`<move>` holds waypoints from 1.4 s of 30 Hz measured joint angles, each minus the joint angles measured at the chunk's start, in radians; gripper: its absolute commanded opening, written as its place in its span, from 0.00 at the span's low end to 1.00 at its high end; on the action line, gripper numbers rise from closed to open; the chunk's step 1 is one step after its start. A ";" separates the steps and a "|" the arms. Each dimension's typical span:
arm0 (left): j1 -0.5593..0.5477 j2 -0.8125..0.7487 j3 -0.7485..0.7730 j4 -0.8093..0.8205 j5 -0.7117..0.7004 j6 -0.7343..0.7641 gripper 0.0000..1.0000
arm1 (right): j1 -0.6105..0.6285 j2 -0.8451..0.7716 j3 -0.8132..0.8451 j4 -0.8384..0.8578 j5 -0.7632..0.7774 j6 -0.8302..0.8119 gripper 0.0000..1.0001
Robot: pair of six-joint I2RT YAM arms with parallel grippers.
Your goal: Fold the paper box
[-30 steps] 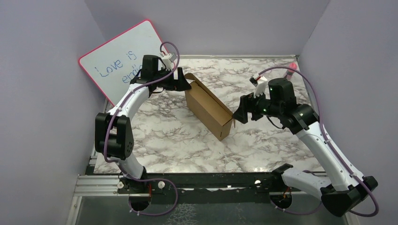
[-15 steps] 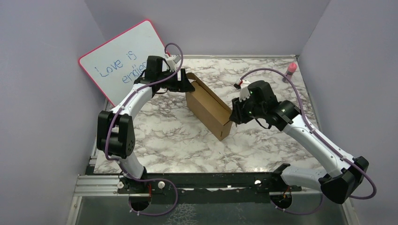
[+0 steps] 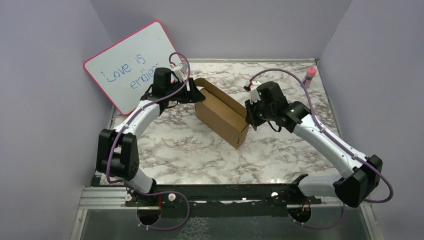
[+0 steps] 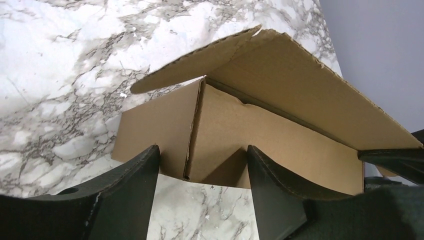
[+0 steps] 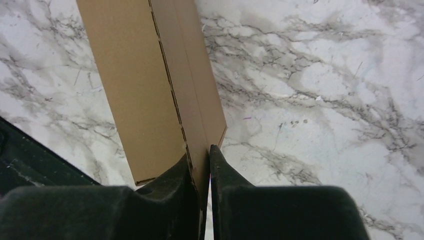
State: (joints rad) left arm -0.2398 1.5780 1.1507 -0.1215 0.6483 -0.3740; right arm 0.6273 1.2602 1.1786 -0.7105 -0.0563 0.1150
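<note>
The paper box [image 3: 222,117] sits mid-way across the worktop [image 3: 280,150] toward its far edge, an end panel pinched in the right gripper [image 5: 201,159], the left gripper [image 4: 202,155] spread astride its other end; uneven pulling could tear the perforated fold or skew the box.

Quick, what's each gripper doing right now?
Left gripper: open, at a corner of the paper box.
Right gripper: closed on the paper box's thin wall.
</note>
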 measured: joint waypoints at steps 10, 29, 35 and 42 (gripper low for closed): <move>0.002 -0.177 -0.193 0.084 -0.159 -0.150 0.63 | -0.012 0.144 0.119 0.016 0.064 -0.133 0.13; -0.001 -0.344 -0.336 0.103 -0.299 -0.240 0.75 | -0.040 0.314 0.241 0.142 0.057 -0.400 0.17; 0.000 -0.294 -0.245 0.020 -0.330 -0.183 0.85 | -0.040 0.312 0.227 0.171 0.024 -0.415 0.17; 0.061 -0.283 -0.114 -0.119 -0.329 -0.071 0.90 | -0.027 0.313 0.220 0.198 -0.040 -0.415 0.17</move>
State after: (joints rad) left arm -0.1791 1.2949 1.0370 -0.2409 0.3195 -0.4454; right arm 0.6006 1.5730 1.3991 -0.5129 -0.0959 -0.3000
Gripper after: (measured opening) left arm 0.890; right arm 0.173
